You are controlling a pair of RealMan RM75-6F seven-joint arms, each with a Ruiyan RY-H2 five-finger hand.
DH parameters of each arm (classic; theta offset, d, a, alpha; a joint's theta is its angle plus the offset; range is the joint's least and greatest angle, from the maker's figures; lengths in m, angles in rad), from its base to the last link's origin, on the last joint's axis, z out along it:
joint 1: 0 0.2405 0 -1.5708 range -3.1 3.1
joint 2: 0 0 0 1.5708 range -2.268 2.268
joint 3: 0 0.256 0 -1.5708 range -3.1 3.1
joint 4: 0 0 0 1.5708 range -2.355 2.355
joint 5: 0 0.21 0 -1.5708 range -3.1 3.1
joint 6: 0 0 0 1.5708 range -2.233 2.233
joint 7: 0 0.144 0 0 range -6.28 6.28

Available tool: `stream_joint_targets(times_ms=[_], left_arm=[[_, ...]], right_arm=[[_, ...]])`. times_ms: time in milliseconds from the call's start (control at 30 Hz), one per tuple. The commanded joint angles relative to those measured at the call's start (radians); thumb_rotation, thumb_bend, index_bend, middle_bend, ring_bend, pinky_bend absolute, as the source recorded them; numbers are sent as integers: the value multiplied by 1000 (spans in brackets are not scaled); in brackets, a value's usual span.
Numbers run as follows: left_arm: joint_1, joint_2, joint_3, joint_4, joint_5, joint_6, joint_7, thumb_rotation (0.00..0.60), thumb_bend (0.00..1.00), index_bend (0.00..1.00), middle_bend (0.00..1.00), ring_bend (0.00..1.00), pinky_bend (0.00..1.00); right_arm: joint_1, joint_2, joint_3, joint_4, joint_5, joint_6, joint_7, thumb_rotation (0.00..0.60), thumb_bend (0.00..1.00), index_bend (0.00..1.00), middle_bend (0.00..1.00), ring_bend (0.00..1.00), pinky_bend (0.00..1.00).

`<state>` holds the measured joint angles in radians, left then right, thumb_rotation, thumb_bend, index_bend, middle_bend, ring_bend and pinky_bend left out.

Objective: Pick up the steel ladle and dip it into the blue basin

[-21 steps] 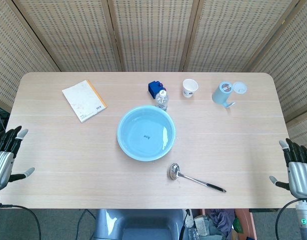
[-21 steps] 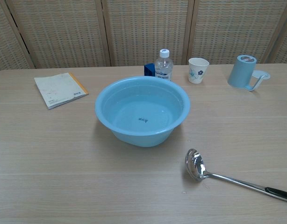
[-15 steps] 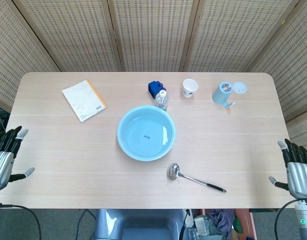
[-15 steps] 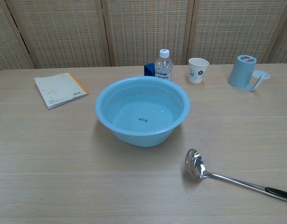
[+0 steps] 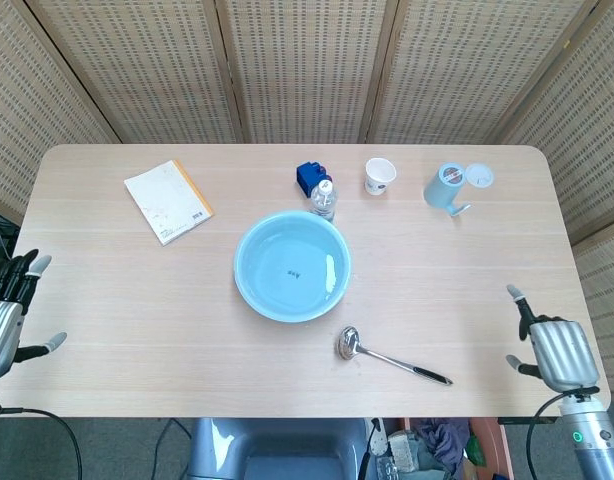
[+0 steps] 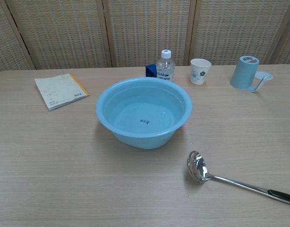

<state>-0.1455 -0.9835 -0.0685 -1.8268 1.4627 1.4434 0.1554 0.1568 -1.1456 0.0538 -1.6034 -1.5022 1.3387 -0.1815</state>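
Observation:
The steel ladle (image 5: 387,357) (image 6: 230,178) lies flat on the table near the front edge, bowl toward the basin, black-tipped handle pointing right. The blue basin (image 5: 292,266) (image 6: 143,112) sits mid-table, just behind and left of the ladle's bowl. In the head view my right hand (image 5: 550,346) hovers over the table's front right corner, empty, fingers apart, well to the right of the ladle's handle. My left hand (image 5: 9,312) stays over the left table edge, empty, with fingers spread. Neither hand shows in the chest view.
Behind the basin stand a water bottle (image 5: 324,198), a blue box (image 5: 308,177), a paper cup (image 5: 380,176) and a light blue jug (image 5: 445,187) with a lid (image 5: 478,176) beside it. A notebook (image 5: 168,200) lies at the back left.
My right hand has moved left and inward, from off the right table edge to over the front right corner. The left hand has barely shifted. The ladle and basin have not moved.

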Motion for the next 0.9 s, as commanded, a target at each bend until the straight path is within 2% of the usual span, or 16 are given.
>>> stream_joint_targets(times_ms=[33,167,300,433,767,900], left_arm=[[-2,-4,-2,0,-7,-3,8,600,0,0,0,0,0],[-3,-8,-4,1,-16,-5,15,600,0,0,0,0,0],[-7,-10,-7,3,-23,-11,18,600,0,0,0,0,0],[-9,-12,-10,5,-31,-13,20,600,0,0,0,0,0],[-12,-12,-13,7,-43,-18,18,600,0,0,0,0,0],[-14,-12,-15,9,-47,-21,17,600,0,0,0,0,0]], right_arm=[[51,-4,-28,-58,2,-109,-49,600,0,0,860,894,1000],[73,-60,-33,-77,29,-152,-147,600,0,42,889,919,1000],[81,-130,-44,-71,49,-177,-211,600,0,188,891,920,1000],[90,-200,-45,-40,61,-179,-280,600,0,273,891,920,1000],[131,-346,-46,55,117,-227,-418,600,0,357,892,920,1000],[133,-370,-51,81,137,-232,-438,600,0,374,892,920,1000]])
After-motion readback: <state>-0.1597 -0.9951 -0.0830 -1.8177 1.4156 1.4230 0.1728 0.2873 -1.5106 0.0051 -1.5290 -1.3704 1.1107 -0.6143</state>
